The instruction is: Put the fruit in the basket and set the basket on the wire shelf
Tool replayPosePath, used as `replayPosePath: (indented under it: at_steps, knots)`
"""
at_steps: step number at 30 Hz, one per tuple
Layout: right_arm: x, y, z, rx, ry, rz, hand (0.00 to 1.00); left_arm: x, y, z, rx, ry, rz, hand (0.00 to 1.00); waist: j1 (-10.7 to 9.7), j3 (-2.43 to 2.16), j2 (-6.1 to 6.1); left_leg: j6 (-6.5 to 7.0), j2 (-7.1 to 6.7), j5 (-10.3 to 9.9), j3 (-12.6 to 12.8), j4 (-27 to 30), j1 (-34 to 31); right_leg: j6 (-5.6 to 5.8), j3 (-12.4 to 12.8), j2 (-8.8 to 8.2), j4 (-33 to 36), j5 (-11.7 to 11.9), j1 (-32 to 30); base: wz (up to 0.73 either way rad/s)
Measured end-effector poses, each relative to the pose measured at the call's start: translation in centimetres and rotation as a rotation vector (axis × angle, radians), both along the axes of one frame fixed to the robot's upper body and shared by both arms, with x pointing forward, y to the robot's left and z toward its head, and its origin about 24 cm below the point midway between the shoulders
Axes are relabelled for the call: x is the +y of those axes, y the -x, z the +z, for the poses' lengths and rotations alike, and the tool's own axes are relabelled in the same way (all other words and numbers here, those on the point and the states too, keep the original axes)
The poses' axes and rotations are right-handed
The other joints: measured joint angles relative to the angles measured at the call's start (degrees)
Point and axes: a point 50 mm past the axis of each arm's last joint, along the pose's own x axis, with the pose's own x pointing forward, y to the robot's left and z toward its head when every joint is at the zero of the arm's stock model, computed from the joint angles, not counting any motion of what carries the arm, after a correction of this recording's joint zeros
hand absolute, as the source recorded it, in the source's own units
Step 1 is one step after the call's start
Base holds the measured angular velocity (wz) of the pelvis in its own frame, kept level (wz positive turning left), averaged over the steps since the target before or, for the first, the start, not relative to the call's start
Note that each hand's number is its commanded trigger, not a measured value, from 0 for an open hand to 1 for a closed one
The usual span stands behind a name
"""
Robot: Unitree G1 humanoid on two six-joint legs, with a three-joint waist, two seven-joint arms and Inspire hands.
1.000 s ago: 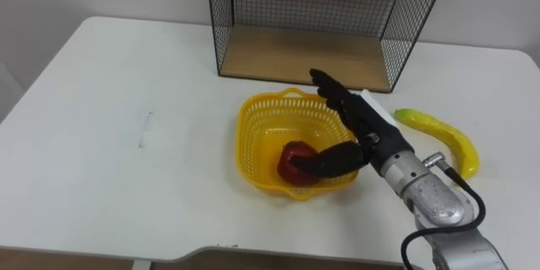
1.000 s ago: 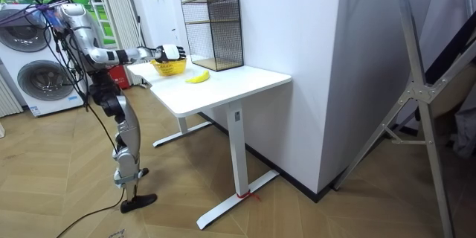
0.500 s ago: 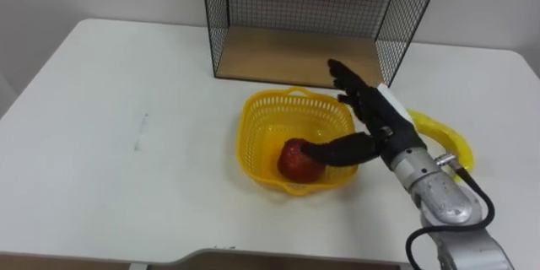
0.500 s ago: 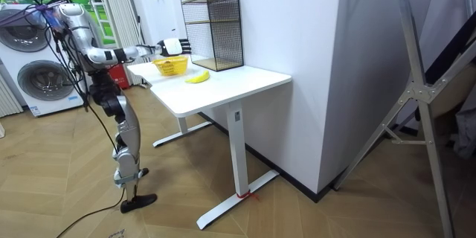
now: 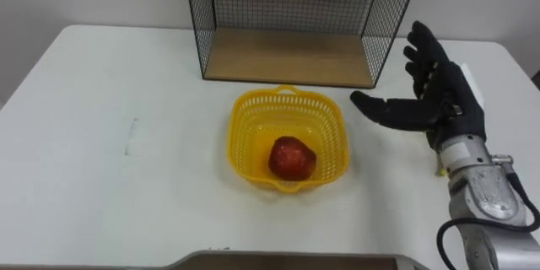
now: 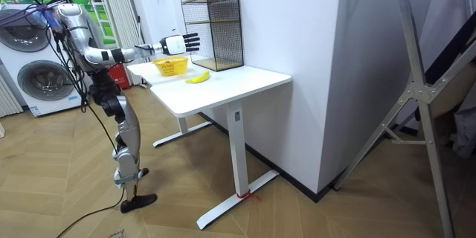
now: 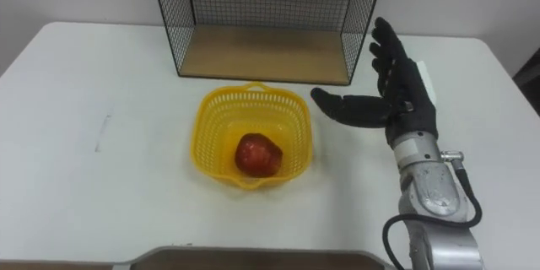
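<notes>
centre frame, the basket (image 5: 250,123) is bright yellow with a pierced lattice pattern, the apple (image 5: 292,158) deep red, and the bench (image 5: 110,160) plain white. the wire shelf (image 5: 287,55) at top centre is black square-grid mesh over a pale brown wooden base. the robot hand (image 5: 443,105) at right is black, with a silver-grey wrist.

R hand (image 5: 443,101) raised, fingers spread

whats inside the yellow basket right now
One red fruit lies on the floor of the yellow basket, with nothing else beside it. The patch of floor under the fruit is covered. The banana lies outside on the table, behind the open right hand.
</notes>
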Motion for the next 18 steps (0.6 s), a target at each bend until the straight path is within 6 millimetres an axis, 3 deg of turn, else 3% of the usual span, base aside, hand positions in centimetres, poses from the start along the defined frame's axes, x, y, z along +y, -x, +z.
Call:
replayPosePath:
  at_steps: [7,18]
  knots:
    - [-1.3,0.0,-1.1,0.052,-0.004,-0.084,0.00,0.0,0.0,0.0,-0.001,0.000,0.009,0.00,0.1,0.05,-0.22,0.00,0.01,0.0,-0.1,0.0,0.0,0.00,0.0,-0.01,0.0,0.0,-0.1,0.00]
    - [-1.7,-0.2,-0.8,0.046,0.045,-0.122,0.00,0.3,0.3,0.1,0.007,0.009,0.036,0.00,0.0,0.03,-0.54,0.00,0.00,0.0,-0.1,-0.1,-0.1,0.00,0.0,-0.01,0.0,0.0,-0.5,0.00]
